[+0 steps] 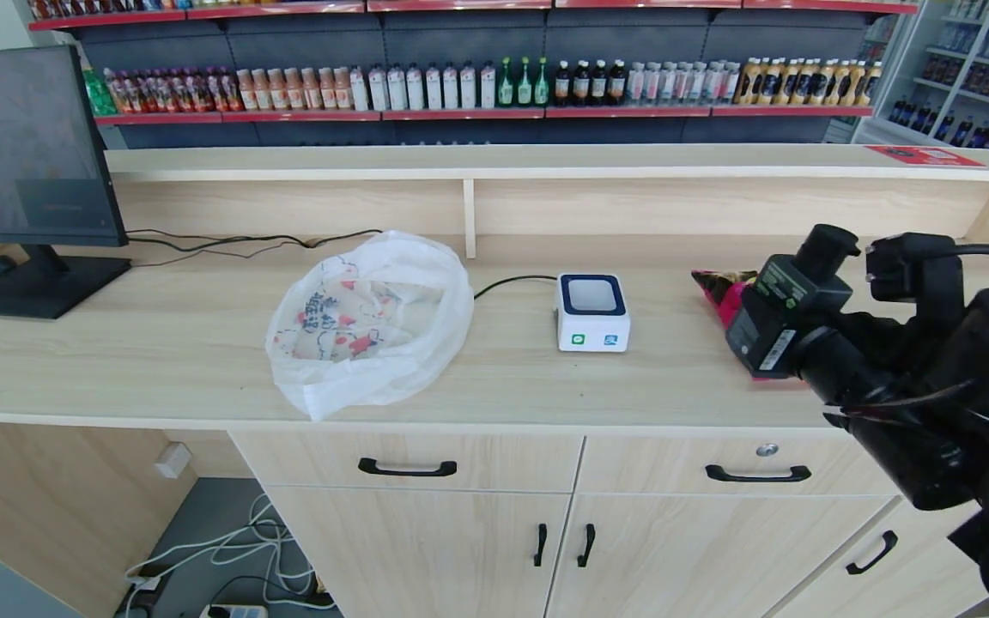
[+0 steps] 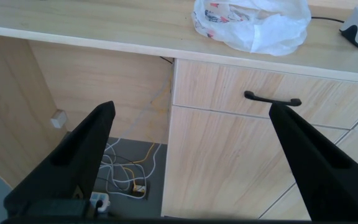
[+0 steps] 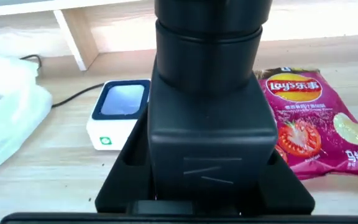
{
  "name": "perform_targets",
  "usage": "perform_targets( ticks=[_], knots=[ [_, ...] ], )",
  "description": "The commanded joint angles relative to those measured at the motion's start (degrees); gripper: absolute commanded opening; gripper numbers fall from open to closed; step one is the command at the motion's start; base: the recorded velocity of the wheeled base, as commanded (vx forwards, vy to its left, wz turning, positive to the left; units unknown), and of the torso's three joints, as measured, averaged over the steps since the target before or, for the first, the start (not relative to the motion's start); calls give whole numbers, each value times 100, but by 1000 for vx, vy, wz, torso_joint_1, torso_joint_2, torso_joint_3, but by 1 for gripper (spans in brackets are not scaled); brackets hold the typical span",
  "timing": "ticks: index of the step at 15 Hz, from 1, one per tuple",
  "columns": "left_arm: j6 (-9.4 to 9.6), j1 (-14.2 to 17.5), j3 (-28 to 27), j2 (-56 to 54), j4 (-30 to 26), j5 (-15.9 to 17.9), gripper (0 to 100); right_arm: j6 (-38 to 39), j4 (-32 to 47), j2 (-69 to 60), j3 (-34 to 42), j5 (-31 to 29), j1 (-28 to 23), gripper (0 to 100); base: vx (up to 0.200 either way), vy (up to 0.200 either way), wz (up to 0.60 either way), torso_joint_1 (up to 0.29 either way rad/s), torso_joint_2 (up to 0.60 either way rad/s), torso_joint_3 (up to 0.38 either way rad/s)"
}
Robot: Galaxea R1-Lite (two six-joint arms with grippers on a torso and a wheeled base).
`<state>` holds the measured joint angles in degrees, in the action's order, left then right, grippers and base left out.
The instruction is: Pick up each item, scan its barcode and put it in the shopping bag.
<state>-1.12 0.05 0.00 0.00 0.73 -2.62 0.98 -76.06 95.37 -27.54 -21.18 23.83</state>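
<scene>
The chip bag point(image 3: 309, 118) carries a round brand logo at its top, with light characters beside it and more down its lower edge, next to pictures of a tomato and chips. The scanner point(image 1: 593, 312) has two small square icons on its front, one green and one blue. The shopping bag point(image 1: 434, 300) shows red and dark printed characters, too creased to make out. A red sign point(image 1: 924, 156) lies flat on the upper counter ledge, its print too small to tell. The labels on the bottles point(image 1: 460, 86) are too small to read.
</scene>
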Motion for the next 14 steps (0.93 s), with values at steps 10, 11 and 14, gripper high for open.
perform_targets(
  ticks=[10, 11, 14],
  knots=[
    [-2, 4, 0, 0, -3, -2, 100, 228, -94, -1477, 1014, 571, 965, 0, 0, 0, 0, 0, 0, 0],
    [-2, 4, 0, 0, -3, -2, 100, 483, -94, -1574, 1031, 913, 1001, 0, 0, 0, 0, 0, 0, 0],
    [-2, 4, 0, 0, -3, -2, 100, 1142, -85, -1846, 1233, 1467, 1159, 0, 0, 0, 0, 0, 0, 0]
  ],
)
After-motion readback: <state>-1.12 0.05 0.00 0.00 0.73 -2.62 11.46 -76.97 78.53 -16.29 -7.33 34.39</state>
